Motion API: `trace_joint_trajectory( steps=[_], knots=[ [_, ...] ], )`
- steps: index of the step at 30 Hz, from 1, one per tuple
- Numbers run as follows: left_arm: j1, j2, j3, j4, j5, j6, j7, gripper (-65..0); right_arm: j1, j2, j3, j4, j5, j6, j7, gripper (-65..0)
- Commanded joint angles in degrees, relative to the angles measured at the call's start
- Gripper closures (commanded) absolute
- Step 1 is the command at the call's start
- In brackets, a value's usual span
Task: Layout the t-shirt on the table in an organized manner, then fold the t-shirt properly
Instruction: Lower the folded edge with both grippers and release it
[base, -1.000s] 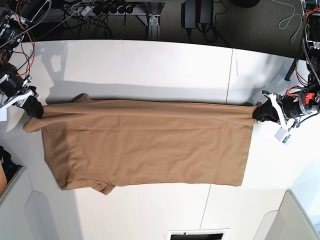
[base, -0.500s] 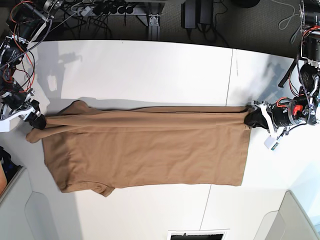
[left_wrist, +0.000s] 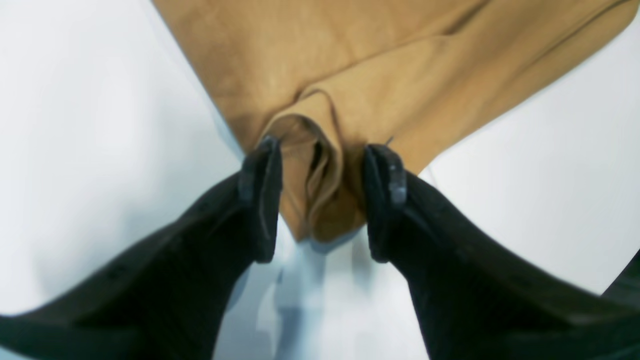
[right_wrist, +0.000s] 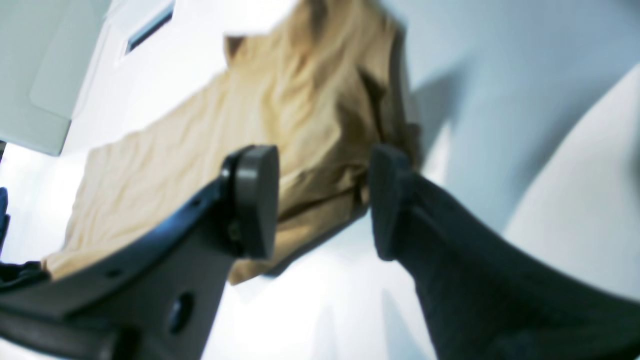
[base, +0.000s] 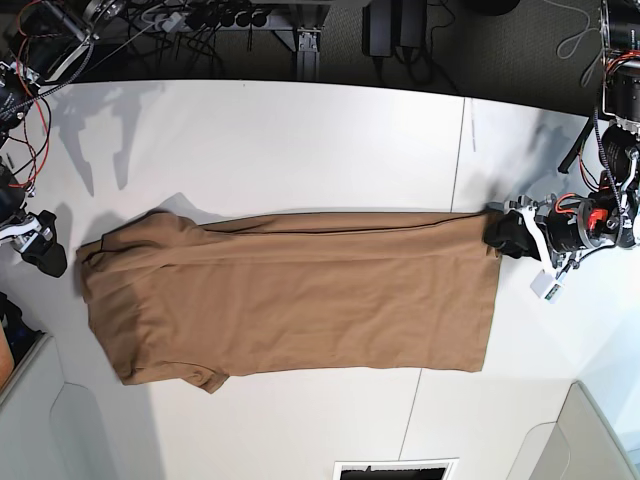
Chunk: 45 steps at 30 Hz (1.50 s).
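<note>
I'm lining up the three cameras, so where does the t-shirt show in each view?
Base: the t-shirt lies spread across the middle of the white table, running left to right.
Left wrist: a bunched corner sits between the open jaws, cloth filling the top.
Right wrist: the cloth spreads beyond the open jaws, upper centre and left.
Shared landmark: the white tabletop around the shirt.
</note>
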Motion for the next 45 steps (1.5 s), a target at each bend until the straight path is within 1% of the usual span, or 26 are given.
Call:
trace_joint_trajectory(
  steps=[1, 2, 3, 4, 5, 7, 11, 14, 18, 22, 23, 24, 26, 27, 29, 32, 34, 36, 38, 40, 45],
  knots=[
    [-1.5, -1.4, -1.2, 1.9, -1.8, -0.1, -1.0, -29.0, 1.0, 1.1, 0.2, 1.5, 1.2, 0.3, 0.6, -29.0],
    [-1.6, -1.4, -1.9, 2.9, -2.3, -0.1, -1.0, -29.0, 1.0, 1.1, 0.2, 1.8, 1.2, 0.4, 0.6, -28.4],
    [-1.7, -1.4, -2.5, 3.9, -2.7, -0.1, -1.0, -29.0, 1.0, 1.1, 0.2, 2.0, 1.3, 0.4, 0.9, -26.1],
    [-1.9, -1.4, -3.0, 4.9, -3.0, -0.1, -1.0, -29.0, 1.0, 1.1, 0.2, 2.0, 1.3, 0.3, 1.5, -21.9],
    [-2.1, -1.4, -3.3, 5.6, -3.1, -0.1, -1.0, -29.0, 1.1, 1.1, 0.1, 2.0, 1.3, 0.3, 2.2, -15.7],
    [-2.9, -1.4, -3.2, 5.9, -3.0, -0.1, -1.0, -29.0, 1.4, 1.1, -1.0, 1.9, 0.5, 0.4, 3.4, 0.0],
    [-3.1, -0.9, -3.0, 5.9, -2.4, -0.1, -3.0, -28.4, 2.0, 1.1, -6.6, 0.8, -6.2, 0.4, 7.9, 0.0],
    [-3.1, 0.9, -3.0, 5.8, 0.6, -0.1, -4.1, -28.3, 3.3, 1.1, -12.2, -1.6, -11.2, 0.3, 11.2, 0.0],
    [-3.1, 3.4, -1.6, 4.7, 4.0, -0.1, -5.1, -22.0, 7.2, 1.1, -18.5, -7.2, -19.6, 0.2, 15.4, 0.0],
    [-3.1, 5.6, 0.3, 0.9, 8.8, -0.1, -9.9, -21.5, 10.8, 1.1, -22.3, -14.5, -24.6, -0.3, 18.7, 0.0],
    [-3.1, 6.3, 0.7, -0.5, 10.0, -0.1, -10.8, -19.8, 11.5, 1.1, -22.9, -16.5, -25.3, -0.3, 18.9, 0.0],
    [-3.1, 6.9, 1.1, -1.9, 11.2, -0.1, -11.4, -15.9, 12.1, 1.1, -23.6, -18.4, -25.5, -0.3, 19.0, 0.0],
    [-3.3, 8.0, 2.0, -4.2, 13.7, -0.1, -11.7, -4.7, 12.5, 1.1, -24.9, -21.5, -25.5, -0.3, 19.1, 0.0],
    [-3.5, 8.3, 2.5, -5.3, 14.8, -0.1, -11.7, -0.9, 12.5, 1.1, -25.5, -22.9, -25.5, -0.3, 19.2, 0.0],
    [-3.6, 8.7, 3.0, -6.4, 15.2, -0.1, -11.8, 0.0, 12.3, 1.1, -26.5, -24.7, -25.5, -0.3, 18.9, 0.0],
    [-3.6, 8.7, 3.0, -6.3, 15.0, -0.1, -10.9, 0.0, 10.7, 1.1, -26.8, -24.2, -25.2, -0.3, 18.2, 0.0],
    [-3.5, 8.2, 3.0, -5.8, 13.8, -0.1, -8.6, 0.0, 8.9, 1.3, -26.8, -22.3, -23.7, -0.3, 16.7, 0.0],
    [-3.1, 7.5, 3.0, -5.3, 11.0, -0.1, -5.1, 0.0, 5.9, 1.3, -26.8, -18.7, -22.1, -0.3, 15.3, 0.0],
    [-1.8, 6.3, 3.0, -4.6, 8.6, -0.1, -3.1, 0.0, 2.1, 1.3, -26.8, -14.0, -20.5, -0.3, 14.3, 0.0],
    [-0.2, 4.8, 3.0, -3.4, 6.6, -0.1, -2.7, 0.0, -1.6, 1.3, -26.8, -9.3, -19.3, -0.3, 13.2, 0.0],
    [5.1, 1.0, 3.0, 2.2, 1.9, -0.1, -1.4, 0.0, -9.0, 1.8, -26.7, -0.5, -19.3, -0.3, 11.9, 0.0]
  ],
)
